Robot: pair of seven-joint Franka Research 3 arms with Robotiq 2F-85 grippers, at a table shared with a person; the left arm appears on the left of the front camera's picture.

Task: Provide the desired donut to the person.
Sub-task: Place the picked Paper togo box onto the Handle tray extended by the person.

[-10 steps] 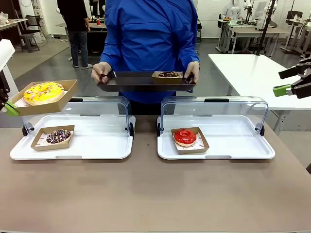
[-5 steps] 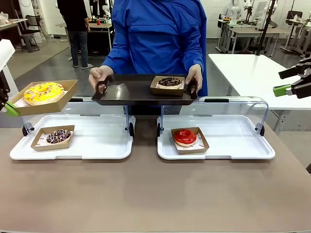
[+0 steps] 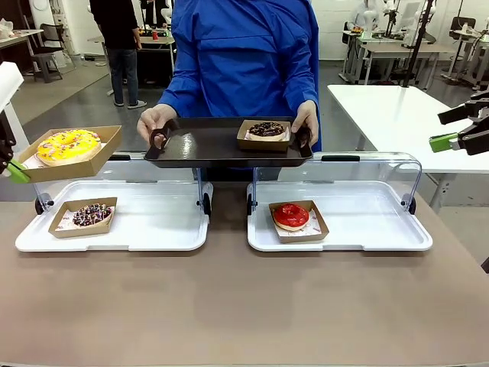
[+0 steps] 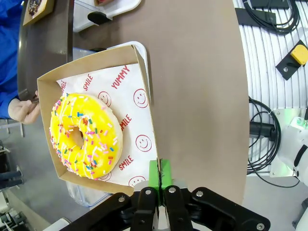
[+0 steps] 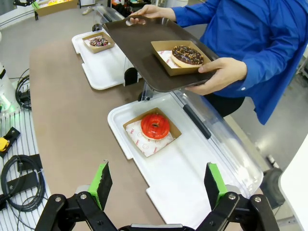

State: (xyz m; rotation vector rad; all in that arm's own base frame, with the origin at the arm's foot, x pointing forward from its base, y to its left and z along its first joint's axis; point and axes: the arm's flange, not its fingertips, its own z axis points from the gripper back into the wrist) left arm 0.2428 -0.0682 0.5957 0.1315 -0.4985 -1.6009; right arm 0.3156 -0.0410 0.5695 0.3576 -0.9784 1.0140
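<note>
My left gripper is shut on the edge of a cardboard box that carries a yellow sprinkled donut, held up at the far left above the left case. The person in a blue jacket holds a dark tray over the far edge of the table. On that tray sits a boxed chocolate donut. My right gripper hangs open at the far right, above the right case.
Two white display cases with raised clear lids stand side by side. The left case holds a boxed chocolate sprinkled donut; the right case holds a boxed red glazed donut. A white table stands at the right rear.
The person has brought the tray forward and lower, tilting its top toward me over the cases. Neither arm has moved.
</note>
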